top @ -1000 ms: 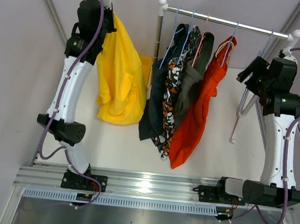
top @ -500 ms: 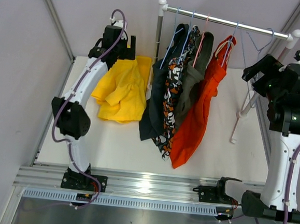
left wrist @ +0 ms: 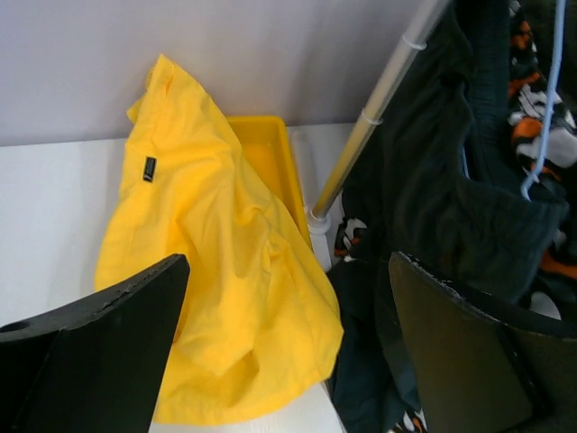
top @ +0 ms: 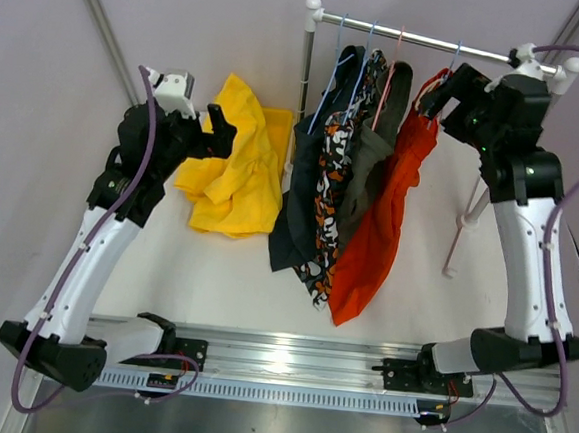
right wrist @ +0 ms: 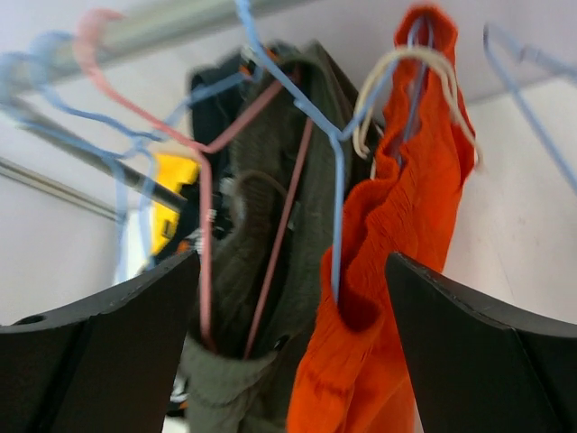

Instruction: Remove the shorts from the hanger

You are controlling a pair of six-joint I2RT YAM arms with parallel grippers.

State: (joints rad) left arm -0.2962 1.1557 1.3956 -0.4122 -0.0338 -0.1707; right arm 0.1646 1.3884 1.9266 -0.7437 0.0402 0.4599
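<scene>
Orange-red shorts (right wrist: 406,271): hung long-axis vertical on blue hanger (right wrist: 336,198), straight ahead of my right end effector (right wrist: 290,262), spread wide, empty. Right arm nearer. Left end effector (left wrist: 288,262) wide, facing yellow shorts (left wrist: 216,298) lying on worktop (left wrist: 54,198).

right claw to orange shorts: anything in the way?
Nothing visible. The open right claw faces the orange shorts directly; only their own blue hanger shows at the waistband.

The shorts (top: 368,238) are matt cloth, the rail (top: 424,40) glossy metal.
</scene>
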